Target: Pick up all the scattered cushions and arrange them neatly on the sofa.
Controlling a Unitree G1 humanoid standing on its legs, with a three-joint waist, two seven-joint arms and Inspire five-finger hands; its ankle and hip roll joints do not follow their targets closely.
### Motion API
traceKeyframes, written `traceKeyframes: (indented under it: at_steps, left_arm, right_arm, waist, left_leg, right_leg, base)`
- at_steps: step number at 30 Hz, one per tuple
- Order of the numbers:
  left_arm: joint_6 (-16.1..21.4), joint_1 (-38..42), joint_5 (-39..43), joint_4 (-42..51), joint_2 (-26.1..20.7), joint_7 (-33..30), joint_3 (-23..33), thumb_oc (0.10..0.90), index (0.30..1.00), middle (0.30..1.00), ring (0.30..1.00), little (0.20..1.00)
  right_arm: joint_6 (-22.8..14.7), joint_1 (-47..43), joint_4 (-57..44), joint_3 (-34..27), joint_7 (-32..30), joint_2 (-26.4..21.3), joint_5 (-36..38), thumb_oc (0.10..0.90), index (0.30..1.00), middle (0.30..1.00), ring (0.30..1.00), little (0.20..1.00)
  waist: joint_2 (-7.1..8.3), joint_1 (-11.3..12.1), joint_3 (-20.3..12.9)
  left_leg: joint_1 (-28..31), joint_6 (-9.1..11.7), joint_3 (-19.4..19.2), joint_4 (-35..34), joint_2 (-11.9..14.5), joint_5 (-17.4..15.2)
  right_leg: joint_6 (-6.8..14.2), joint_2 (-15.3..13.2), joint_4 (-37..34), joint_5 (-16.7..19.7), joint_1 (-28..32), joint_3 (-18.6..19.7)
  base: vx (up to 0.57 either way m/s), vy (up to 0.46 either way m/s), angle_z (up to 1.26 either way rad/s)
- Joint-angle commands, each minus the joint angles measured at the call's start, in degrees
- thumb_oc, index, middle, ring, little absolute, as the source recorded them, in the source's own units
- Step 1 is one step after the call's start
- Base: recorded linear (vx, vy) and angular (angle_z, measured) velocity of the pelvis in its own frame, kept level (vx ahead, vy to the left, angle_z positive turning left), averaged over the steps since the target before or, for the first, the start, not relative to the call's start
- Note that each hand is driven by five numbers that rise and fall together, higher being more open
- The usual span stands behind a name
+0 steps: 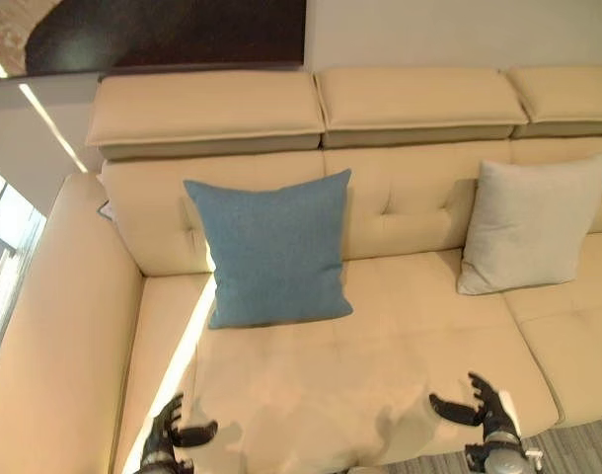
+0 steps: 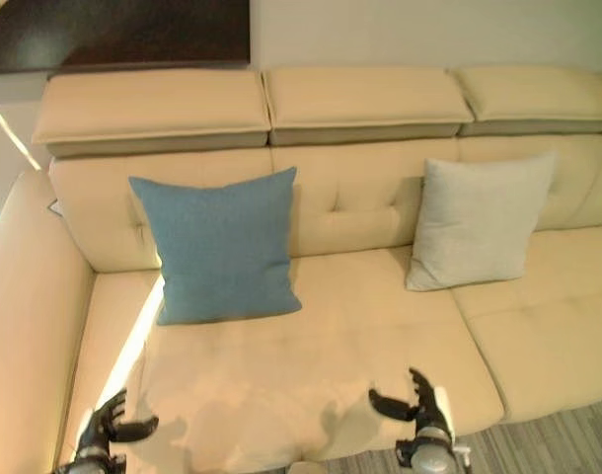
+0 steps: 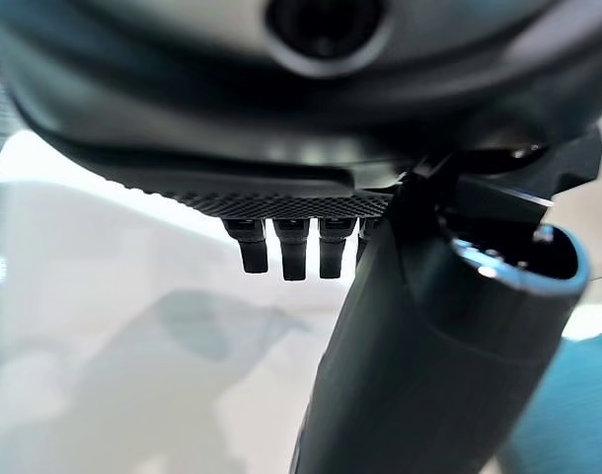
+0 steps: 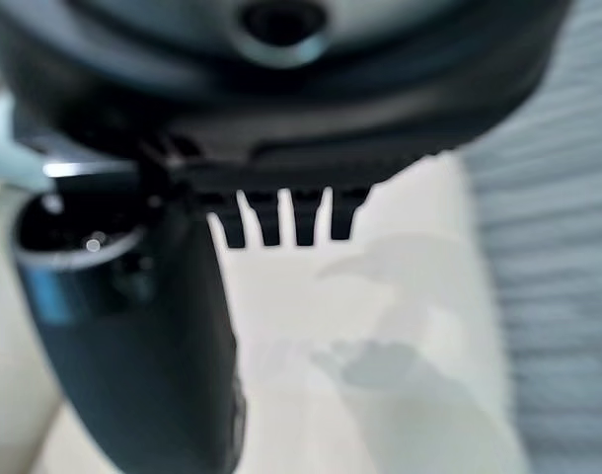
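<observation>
Both cushions sit upright against the backrest of the cream leather sofa [image 1: 400,326]: a square blue fabric cushion [image 1: 271,249] toward its left end, a pale grey fabric cushion [image 1: 533,225] toward its right. My left robot hand [image 1: 171,431] and right robot hand [image 1: 482,404] hover over the seat's front edge, fingers relaxed, holding nothing. I judge arranging nearly finished; next I would check the floor, mostly cut off here.

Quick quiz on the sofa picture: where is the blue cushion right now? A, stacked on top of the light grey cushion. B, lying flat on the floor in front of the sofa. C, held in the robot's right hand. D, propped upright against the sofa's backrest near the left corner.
D: the blue cushion stands against the backrest of the sofa, well apart from the light grey cushion; both the left hand and right hand are open and hold nothing.
</observation>
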State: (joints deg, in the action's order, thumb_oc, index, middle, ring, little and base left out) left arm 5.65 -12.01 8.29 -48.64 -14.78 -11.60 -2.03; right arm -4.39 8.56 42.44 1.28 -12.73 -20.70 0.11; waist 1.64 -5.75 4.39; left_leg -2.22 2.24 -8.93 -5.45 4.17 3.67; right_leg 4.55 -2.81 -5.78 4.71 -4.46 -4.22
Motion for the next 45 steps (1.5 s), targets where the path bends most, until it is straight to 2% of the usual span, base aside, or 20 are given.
traceKeyframes:
  at_steps: [1,4,5,9,11,13,17,19,20,21,22,26,29,30,33,39,41,42,43,45]
  left_arm:
    - [1.44,3.54,-1.21,-5.53,-1.66,0.71,1.25,0.8,0.9,0.9,0.9,0.9]
    - [1.85,4.43,-0.64,-6.7,-1.27,0.16,0.42,0.8,0.9,0.9,0.9,0.9]
    - [2.26,5.69,-0.07,-6.89,-0.76,-0.2,-0.52,0.8,0.9,0.9,0.9,0.9]
    - [2.54,6.89,-0.1,-8.12,-0.38,0.14,-2.07,0.8,0.9,0.9,0.9,0.9]
    - [2.08,7.97,-2.93,-8.57,-0.74,0.61,-4.0,0.8,0.9,0.9,0.9,0.9]
    - [2.08,8.58,-3.46,-9.15,-0.91,0.69,-4.42,0.8,0.9,0.9,0.9,0.9]
    - [2.56,10.9,-4.19,-9.83,-2.36,0.16,-4.93,0.8,0.9,0.9,0.9,0.9]
    - [2.63,11.1,-4.23,-10.49,-2.57,-0.04,-4.79,0.8,0.9,0.9,0.9,0.9]
    - [2.6,11.42,-4.18,-10.92,-2.77,-0.07,-4.71,0.8,0.9,0.9,0.9,0.9]
    - [2.27,11.92,-4.34,-11.42,-2.98,0.0,-5.16,0.8,0.9,0.9,0.9,0.9]
    - [2.27,11.93,-4.34,-11.42,-3.0,0.0,-5.15,0.8,0.9,0.9,0.9,0.9]
    - [1.29,11.45,-4.83,-13.04,-2.78,0.59,-5.29,0.8,0.9,0.9,0.9,0.9]
    - [1.17,11.42,-4.86,-13.37,-2.72,0.61,-5.21,0.8,0.9,0.9,0.9,0.9]
    - [1.12,11.38,-4.66,-13.9,-2.57,0.6,-4.95,0.8,0.9,0.9,0.9,0.9]
    - [1.14,11.67,-4.3,-13.78,-2.27,0.35,-5.46,0.8,0.9,0.9,0.9,0.9]
    - [0.7,12.99,-5.18,-13.13,-1.77,0.97,-7.49,0.8,0.9,0.9,0.9,0.9]
    - [0.73,13.46,-4.48,-12.42,-1.17,0.91,-8.04,0.8,0.9,0.9,0.9,0.9]
    - [1.0,13.62,-3.6,-11.49,-0.67,0.87,-8.29,0.8,0.9,0.9,0.9,0.9]
    - [1.0,13.64,-3.6,-11.5,-0.68,0.87,-8.29,0.8,0.9,0.9,0.9,0.9]
    - [0.92,13.23,-3.12,-11.01,0.01,1.2,-8.4,0.8,0.9,0.9,0.9,0.9]
  right_arm:
    - [-2.7,-3.15,0.44,0.35,-0.72,-1.5,-2.42,0.8,0.9,0.9,0.9,0.9]
    - [-2.34,-4.53,3.17,2.2,-0.93,-1.37,-2.54,0.8,0.9,0.9,0.9,0.9]
    - [-2.12,-6.89,5.33,3.93,-1.08,-1.66,-2.79,0.8,0.9,0.9,0.9,0.9]
    - [-1.8,-8.18,7.73,5.01,-0.27,-1.61,-2.79,0.8,0.9,0.9,0.9,0.9]
    - [-1.27,-9.19,12.06,5.38,-0.43,-1.38,-3.07,0.8,0.9,0.9,0.9,0.9]
    - [-0.97,-9.91,13.63,5.75,-0.54,-1.13,-3.23,0.8,0.9,0.9,0.9,0.9]
    - [-0.08,-12.14,16.06,6.86,-1.22,0.02,-3.58,0.8,0.9,0.9,0.9,0.9]
    - [0.01,-12.56,15.91,7.24,-1.14,0.35,-3.8,0.8,0.9,0.9,0.9,0.9]
    - [0.18,-13.0,15.91,7.69,-1.18,0.66,-4.08,0.8,0.9,0.9,0.9,0.9]
    - [0.03,-13.94,16.49,8.67,-1.39,0.77,-4.59,0.8,0.9,0.9,0.9,0.9]
    - [0.03,-13.96,16.5,8.67,-1.39,0.8,-4.59,0.8,0.9,0.9,0.9,0.9]
    - [-0.12,-13.89,17.61,8.9,-1.31,1.5,-4.37,0.8,0.9,0.9,0.9,0.9]
    - [-0.15,-13.93,17.84,8.95,-1.36,1.64,-4.5,0.8,0.9,0.9,0.9,0.9]
    - [-0.09,-14.18,18.1,9.1,-1.44,1.7,-4.94,0.8,0.9,0.9,0.9,0.9]
    - [0.24,-14.48,17.95,9.62,-1.71,1.66,-4.7,0.8,0.9,0.9,0.9,0.9]
    - [0.57,-13.29,18.94,8.57,-2.25,-0.22,-4.01,0.8,0.9,0.9,0.9,0.9]
    - [0.75,-13.4,19.73,8.39,-2.58,-0.79,-3.76,0.8,0.9,0.9,0.9,0.9]
    - [0.59,-13.61,20.4,8.12,-2.89,-1.13,-3.42,0.8,0.9,0.9,0.9,0.9]
    - [0.59,-13.63,20.4,8.12,-2.89,-1.13,-3.42,0.8,0.9,0.9,0.9,0.9]
    - [0.74,-13.89,21.65,8.14,-2.86,-1.42,-3.6,0.8,0.9,0.9,0.9,0.9]
  waist:
    - [2.31,-0.35,-1.43]
    - [3.46,-0.21,-0.02]
    - [4.06,0.48,1.15]
    - [3.84,0.17,0.13]
    - [3.08,-1.03,-0.41]
    - [3.04,-1.18,-0.31]
    - [3.57,-0.63,1.2]
    - [3.83,-0.23,1.99]
    - [3.81,0.24,2.69]
    - [2.87,1.77,3.83]
    - [2.95,1.72,3.74]
    - [1.47,4.08,2.01]
    - [1.43,4.72,1.56]
    - [1.96,6.21,0.84]
    - [3.03,6.75,-0.26]
    - [1.75,4.44,0.81]
    - [1.69,4.36,2.03]
    - [1.92,4.49,2.92]
    - [1.92,4.45,2.8]
    - [2.13,4.53,2.38]
  left_leg:
    - [2.91,1.87,-1.91,2.89,1.35,-3.0]
    - [0.93,1.7,0.73,10.16,0.78,-5.6]
    - [0.18,1.31,6.09,15.81,-1.94,-7.71]
    - [3.12,0.24,10.62,16.41,-5.26,-10.56]
    - [5.93,-1.32,9.92,11.83,-6.27,-13.39]
    - [6.28,-1.8,9.85,10.72,-6.74,-13.57]
    - [5.79,-3.23,8.8,6.74,-8.43,-11.32]
    - [5.53,-3.4,8.11,6.31,-8.37,-10.62]
    - [5.03,-3.53,7.72,6.06,-8.1,-9.99]
    - [3.93,-3.85,6.45,5.56,-7.08,-8.39]
    - [3.78,-3.85,6.48,5.54,-7.16,-8.26]
    - [2.55,-4.37,4.57,2.69,-5.58,-5.49]
    - [2.33,-4.31,3.77,2.4,-5.49,-5.2]
    - [0.65,-3.94,1.4,2.95,-5.2,-4.65]
    - [-1.0,-2.9,-0.6,3.22,-4.66,-3.34]
    - [-3.06,-1.49,-1.45,5.9,-2.74,-2.08]
    - [-4.01,-1.05,0.8,9.03,-2.76,-2.69]
    - [-3.34,-0.77,5.49,11.07,-4.76,-5.11]
    - [-3.5,-0.77,5.51,11.03,-4.77,-5.0]
    - [-0.97,-1.02,9.99,13.16,-7.17,-8.06]
  right_leg:
    - [2.35,1.41,0.78,-4.2,3.16,0.48]
    - [1.8,1.34,0.78,-3.39,2.99,2.42]
    - [1.37,1.57,0.78,-2.42,2.81,4.65]
    - [1.74,2.43,0.78,-0.88,1.87,7.65]
    - [2.75,2.09,0.78,0.89,0.78,8.85]
    - [3.26,1.74,1.09,1.65,-0.05,9.38]
    - [7.24,0.17,2.43,5.26,-5.26,9.61]
    - [7.98,-0.22,3.93,6.49,-7.05,8.64]
    - [8.07,-0.5,5.91,6.1,-8.3,7.0]
    - [6.26,-1.39,10.29,1.29,-7.18,1.65]
    - [6.27,-1.47,10.28,1.35,-7.32,1.65]
    - [3.13,-1.59,18.67,-6.38,-1.59,-2.73]
    - [3.07,-1.94,18.89,-7.37,0.06,-3.32]
    - [3.7,-3.33,15.84,-7.34,4.27,-5.7]
    - [3.3,-2.22,9.07,-8.23,5.95,-4.44]
    - [1.73,0.11,5.56,-8.0,6.37,-2.35]
    - [1.11,0.11,6.29,-7.62,5.73,-1.22]
    - [0.75,0.27,6.81,-6.89,4.84,-0.04]
    - [0.74,0.26,6.78,-6.81,4.68,-0.07]
    - [1.09,0.82,6.44,-4.86,3.4,3.34]
  base:
    - [-0.01,-0.031,-0.11]
    - [-0.16,-0.025,-0.31]
    - [-0.15,0.024,-0.71]
    - [-0.08,0.085,-0.48]
    - [-0.05,0.203,-0.68]
    - [-0.08,0.176,-0.52]
    - [-0.19,0.206,-0.3]
    - [-0.21,0.079,-0.74]
    - [-0.42,0.089,-0.71]
    - [-0.33,0.065,-0.53]
    - [-0.28,0.062,-0.89]
    - [-0.2,0.008,-0.38]
    - [-0.15,-0.053,-0.28]
    - [-0.24,-0.166,-0.23]
    - [-0.15,-0.17,-0.6]
    - [-0.14,-0.139,-0.29]
    - [-0.2,-0.037,-0.13]
    - [-0.15,-0.032,-0.44]
    - [-0.19,-0.029,-0.62]
    - [-0.13,0.014,-0.81]
